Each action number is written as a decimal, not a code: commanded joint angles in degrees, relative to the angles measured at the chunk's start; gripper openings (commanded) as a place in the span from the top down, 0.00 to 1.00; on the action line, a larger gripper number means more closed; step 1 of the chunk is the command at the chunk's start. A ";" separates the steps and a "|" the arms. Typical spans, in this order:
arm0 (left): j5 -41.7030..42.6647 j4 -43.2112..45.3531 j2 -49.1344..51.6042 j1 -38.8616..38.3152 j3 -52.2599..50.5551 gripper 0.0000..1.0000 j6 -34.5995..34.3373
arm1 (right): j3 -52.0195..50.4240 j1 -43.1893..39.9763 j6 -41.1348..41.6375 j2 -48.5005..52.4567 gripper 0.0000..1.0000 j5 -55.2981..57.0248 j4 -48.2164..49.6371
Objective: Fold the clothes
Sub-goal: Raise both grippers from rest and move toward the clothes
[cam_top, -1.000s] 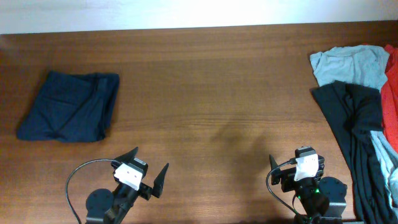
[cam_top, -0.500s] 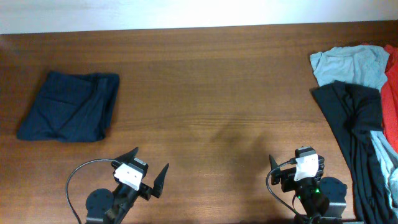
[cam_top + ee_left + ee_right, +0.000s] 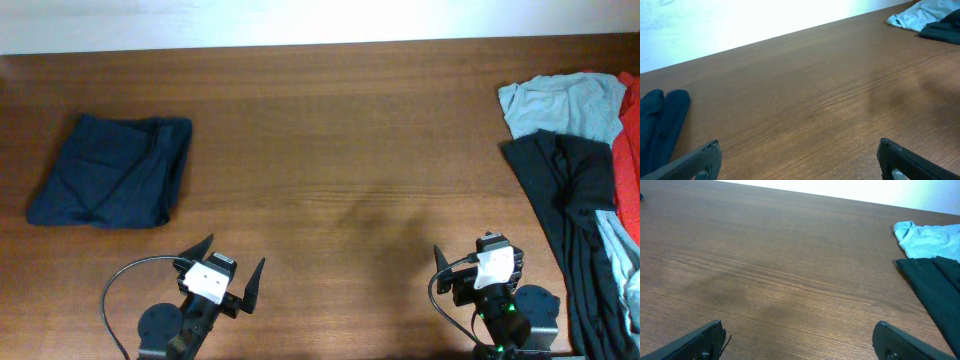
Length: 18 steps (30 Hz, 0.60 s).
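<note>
Both arms sit at the near edge of the wooden counter (image 3: 340,150) as I watch from the remote station, with neither one touching any cloth. The left end effector (image 3: 233,254) stands wide open, its two dark fingers (image 3: 695,161) splayed at the bottom corners of its wrist view with only bare wood between them. The right end effector (image 3: 799,342) is spread wide as well, and its fingertips frame an empty stretch of counter.

A dark-navy garment (image 3: 110,170) lies at the far left, folded into a rough rectangle, well apart from both arms. Its rounded folded edge shows at the left border of the left wrist view.

The other clothes lie heaped at the right edge of the counter. A light-blue garment (image 3: 560,105) lies crumpled at the far right corner. A black garment (image 3: 570,200) spreads out from just beneath it and trails toward the near edge, passing close by the right arm. A red garment (image 3: 628,150) lies along the right border, partly cut off by the frame. More pale blue cloth shows between the black and the red further down, and I cannot tell whether it is a separate piece. A black cable (image 3: 115,290) loops beside the base of the left arm.
</note>
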 commanded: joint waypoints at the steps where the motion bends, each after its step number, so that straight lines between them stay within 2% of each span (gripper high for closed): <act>1: 0.83 0.11 -0.59 -0.07 -0.48 0.01 0.35 | -0.31 0.31 0.26 -0.50 0.01 0.00 0.22; 4: 5.03 0.15 -0.59 -0.07 -0.48 0.01 -0.37 | -0.31 0.31 0.46 -0.48 0.02 -3.69 1.33; 10: 5.18 0.22 -0.59 -0.07 -0.15 0.01 -0.83 | -0.28 0.31 1.64 -0.48 0.01 -18.29 7.08; 12: 3.10 0.24 -0.57 -0.07 1.16 0.01 -4.35 | -0.13 0.31 6.56 -0.48 0.02 -18.40 10.78; 14: -2.89 0.24 0.17 -0.07 4.52 0.01 -8.85 | 0.96 0.31 10.14 -0.48 0.02 -17.68 15.89; 18: -6.27 0.02 7.02 -0.07 11.34 0.01 -9.25 | 5.11 0.31 11.80 1.77 0.02 -11.78 16.79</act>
